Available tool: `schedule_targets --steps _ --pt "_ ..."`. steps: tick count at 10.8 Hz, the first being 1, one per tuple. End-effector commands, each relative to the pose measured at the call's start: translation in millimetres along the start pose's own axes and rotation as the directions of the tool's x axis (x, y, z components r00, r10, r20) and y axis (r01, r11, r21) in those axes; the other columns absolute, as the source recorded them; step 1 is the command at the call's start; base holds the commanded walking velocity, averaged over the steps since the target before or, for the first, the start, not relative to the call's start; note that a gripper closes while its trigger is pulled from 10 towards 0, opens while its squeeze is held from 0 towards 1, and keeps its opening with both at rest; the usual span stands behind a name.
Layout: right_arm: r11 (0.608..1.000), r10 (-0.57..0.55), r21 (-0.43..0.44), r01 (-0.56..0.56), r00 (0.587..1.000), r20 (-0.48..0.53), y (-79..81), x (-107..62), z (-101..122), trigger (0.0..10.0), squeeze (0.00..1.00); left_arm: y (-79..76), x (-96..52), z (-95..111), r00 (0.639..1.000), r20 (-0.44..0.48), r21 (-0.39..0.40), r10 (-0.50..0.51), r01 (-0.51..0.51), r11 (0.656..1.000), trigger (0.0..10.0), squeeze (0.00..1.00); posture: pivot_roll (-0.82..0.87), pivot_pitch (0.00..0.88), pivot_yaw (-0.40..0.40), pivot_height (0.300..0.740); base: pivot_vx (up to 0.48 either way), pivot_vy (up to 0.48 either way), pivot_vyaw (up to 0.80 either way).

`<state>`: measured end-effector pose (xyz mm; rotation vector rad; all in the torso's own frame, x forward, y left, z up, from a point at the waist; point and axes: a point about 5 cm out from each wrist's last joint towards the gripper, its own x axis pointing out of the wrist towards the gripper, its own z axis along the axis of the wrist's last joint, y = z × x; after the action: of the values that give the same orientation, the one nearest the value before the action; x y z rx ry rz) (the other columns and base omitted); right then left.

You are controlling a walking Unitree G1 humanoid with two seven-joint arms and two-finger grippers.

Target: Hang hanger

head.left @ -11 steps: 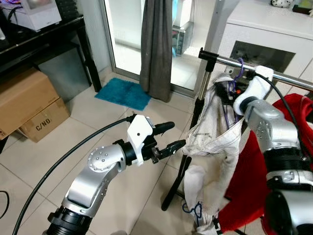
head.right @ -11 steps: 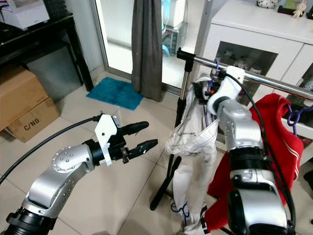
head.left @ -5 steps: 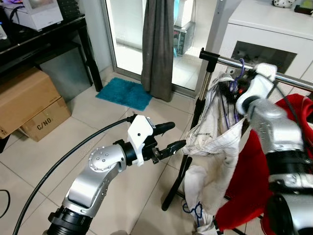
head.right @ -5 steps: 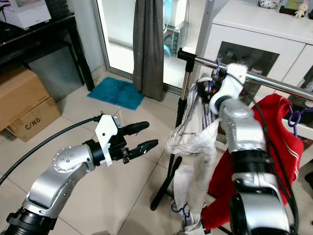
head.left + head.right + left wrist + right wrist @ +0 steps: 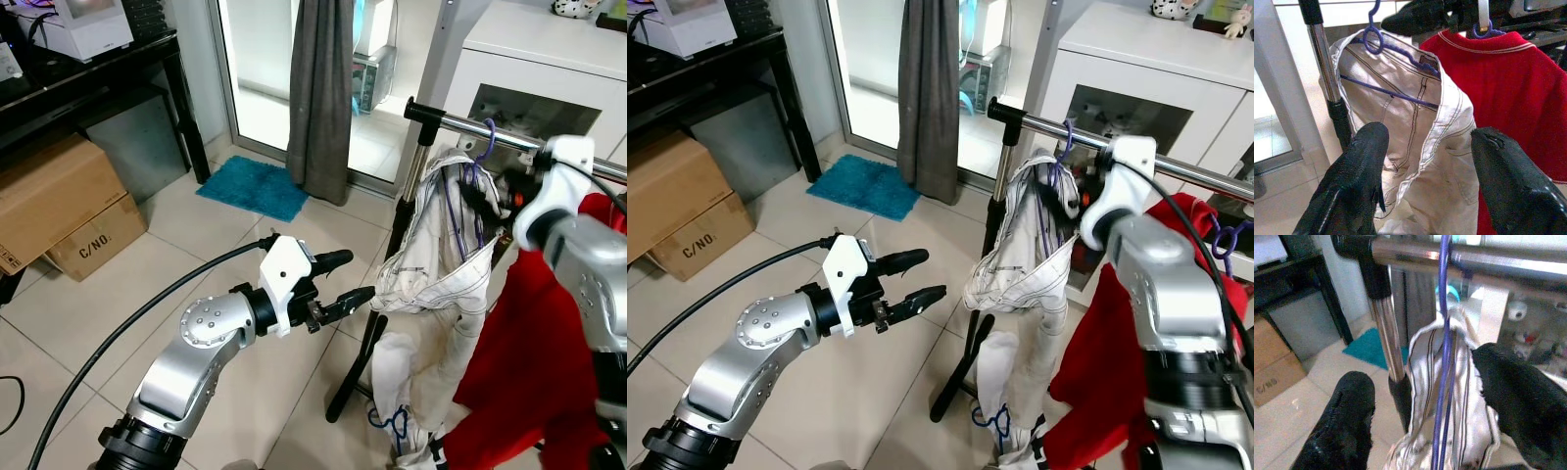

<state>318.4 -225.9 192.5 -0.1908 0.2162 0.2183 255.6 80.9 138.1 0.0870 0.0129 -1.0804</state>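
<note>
Left wrist view gives the plainest look at the purple hanger (image 5: 1386, 46): a thin plastic frame with a round hook at its top and a straight crossbar lower down, carrying cream trousers (image 5: 1415, 147) with dark stitched seams and a pocket. The hook sits over the clothes rail (image 5: 509, 139), a shiny round metal bar with a black end cap, close to the rail's capped end where a black-jointed upright post (image 5: 392, 245) drops to the tiled floor (image 5: 196, 264). The trousers hang limp and crumpled below the rail, their legs trailing toward the floor. Just beside them along the rail, away from the capped end, hangs a red shirt (image 5: 519, 362) of soft knit with pale piping at the collar, on its own purple hook.

The right gripper (image 5: 1435, 431) is up at the rail beside the hanger, its two black fingers spread apart with the hanger's purple wire running between them; the fingers do not press on it. Its silver forearm rises steeply from below the rail, a black cable looping along it.

The left gripper (image 5: 340, 279) is held out well below the rail, on the post's side, pointing toward the trousers; its fingers stand apart and hold nothing. That arm is bent at the elbow, forearm level, with a cable trailing back.
</note>
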Motion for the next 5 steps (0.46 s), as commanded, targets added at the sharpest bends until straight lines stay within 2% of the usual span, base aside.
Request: schedule_targets --steps 1,2,5 --pt "0.999 0.027 -0.017 -0.027 0.999 -0.034 4.8 -1.6 -4.0 10.0 0.36 0.8 1.8 0.2 1.000 -0.003 0.012 -0.005 0.005 1.000 10.0 0.00 0.01 0.000 0.025 0.740 0.000 0.000 0.00" --pt "0.999 0.035 0.004 -0.035 0.998 -0.059 10.0 0.4 -5.9 10.0 0.00 1.6 2.0 0.7 1.000 -0.002 0.015 -0.004 0.004 1.000 10.0 0.00 0.01 0.000 0.024 0.740 0.000 0.000 0.00" --pt "1.000 -0.016 0.014 0.018 0.993 -0.116 14.4 16.6 -13.9 10.0 0.00 1.4 0.9 0.1 1.000 -0.002 0.017 0.001 -0.001 1.000 10.0 0.00 0.02 0.000 0.018 0.740 0.000 0.000 0.00"
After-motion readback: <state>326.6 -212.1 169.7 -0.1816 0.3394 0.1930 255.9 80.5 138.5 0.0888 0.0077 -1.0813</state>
